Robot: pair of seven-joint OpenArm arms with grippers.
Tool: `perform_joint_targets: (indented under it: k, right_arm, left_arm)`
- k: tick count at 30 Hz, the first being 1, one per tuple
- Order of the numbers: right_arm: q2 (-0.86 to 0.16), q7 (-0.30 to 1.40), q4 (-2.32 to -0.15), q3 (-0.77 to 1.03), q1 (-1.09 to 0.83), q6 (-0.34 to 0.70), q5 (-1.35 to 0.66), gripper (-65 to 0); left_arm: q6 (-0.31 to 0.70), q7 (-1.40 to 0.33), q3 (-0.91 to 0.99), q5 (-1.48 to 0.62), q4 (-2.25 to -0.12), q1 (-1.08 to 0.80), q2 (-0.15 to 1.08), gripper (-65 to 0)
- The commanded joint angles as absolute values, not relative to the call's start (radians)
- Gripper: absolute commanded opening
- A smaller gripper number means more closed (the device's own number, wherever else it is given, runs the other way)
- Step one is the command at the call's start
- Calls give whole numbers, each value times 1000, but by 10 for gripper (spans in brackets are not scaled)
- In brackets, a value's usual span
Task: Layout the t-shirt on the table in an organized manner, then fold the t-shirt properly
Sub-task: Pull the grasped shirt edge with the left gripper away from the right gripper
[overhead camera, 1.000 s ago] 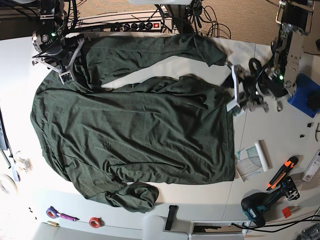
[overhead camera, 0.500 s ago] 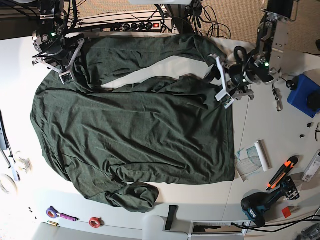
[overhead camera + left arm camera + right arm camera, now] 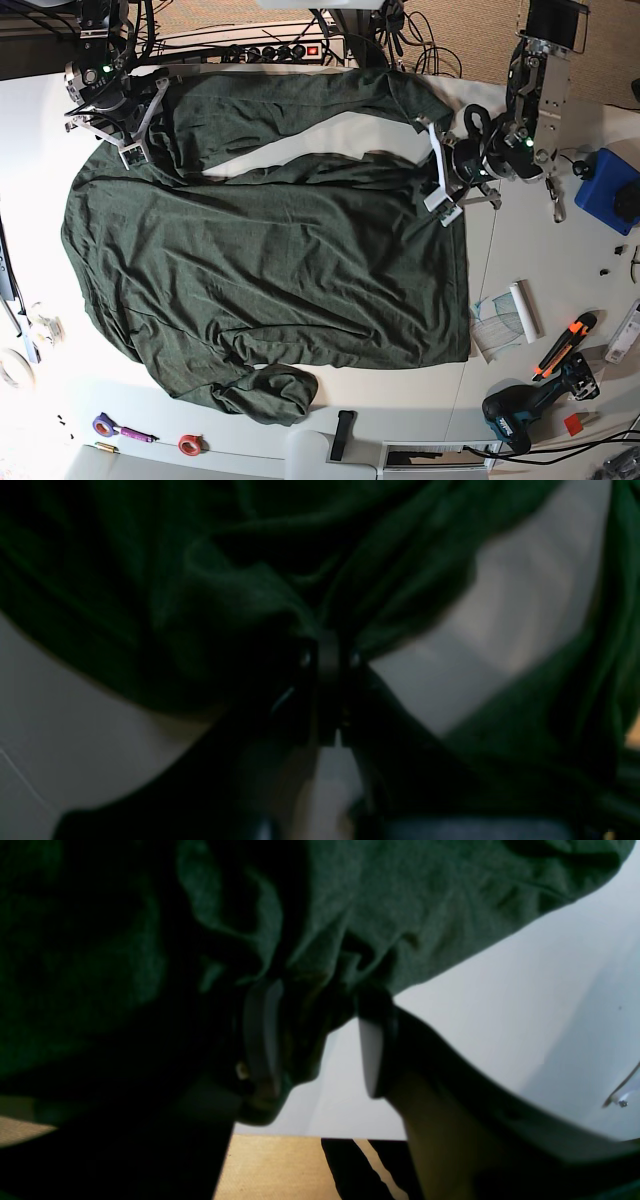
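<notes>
**Inspector A:** What is recorded in the left wrist view?

**Inspector B:** The left hand [image 3: 327, 652] is seen pressed closed, with a gathered ridge of the dark green t-shirt [image 3: 225, 580] pinched at its tips. The cloth is drawn up into folds above the white counter [image 3: 50, 720]. The picture is noted as dim and blurred.

**Inspector A:** And the right wrist view?

**Inspector B:** The right hand [image 3: 317, 1010] is found about half parted. A bunch of the t-shirt [image 3: 400, 905] is draped over the tips and hangs into the gap, lying against one finger [image 3: 262, 1040]. A sliver of counter [image 3: 500, 1015] is seen between the cloth and the other finger [image 3: 372, 1055], so no firm pinch can be confirmed.

**Inspector A:** And the base view?

**Inspector B:** The t-shirt [image 3: 280, 260] is spread across the middle of the counter [image 3: 510, 270]. A long band is folded along the far edge and a sleeve is rumpled at the near edge. The right hand [image 3: 125, 125] is placed on the far corner at the view's left, and the left hand [image 3: 437, 175] at the cloth's edge on the view's right. A blue and black power drill [image 3: 515, 415] and an orange-handled cutter [image 3: 565, 345] are noted on the counter, apart from the cloth.
</notes>
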State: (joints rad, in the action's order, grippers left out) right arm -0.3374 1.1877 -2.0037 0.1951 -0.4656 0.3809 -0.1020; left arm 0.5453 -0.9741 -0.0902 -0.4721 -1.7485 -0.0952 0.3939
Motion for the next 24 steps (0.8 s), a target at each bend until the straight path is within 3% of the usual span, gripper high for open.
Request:
perform_joint_targets:
  k: [1, 6, 13, 18, 24]
  right_arm:
    - [-349, 1174, -2016, 198, -463, 377, -96, -403]
    - [-349, 1174, -2016, 198, -463, 377, -97, -403]
    - [-348, 1175, -2016, 198, -463, 377, -96, -403]
    - [-349, 1178, -2016, 198, -463, 377, -96, -403]
    - [-348, 1179, -2016, 198, -463, 377, -96, -403]
  left_arm:
    - [548, -1038, -87, -465, -1771, -100, 423, -650]
    - [548, -1143, -87, -570, -1863, -100, 504, -650]
    - [539, -1153, -86, -617, -1897, -100, 568, -650]
    - [490, -1143, -86, -583, -1897, -100, 568, -364]
    - [381, -1052, -86, -370, -1897, -100, 568, -350]
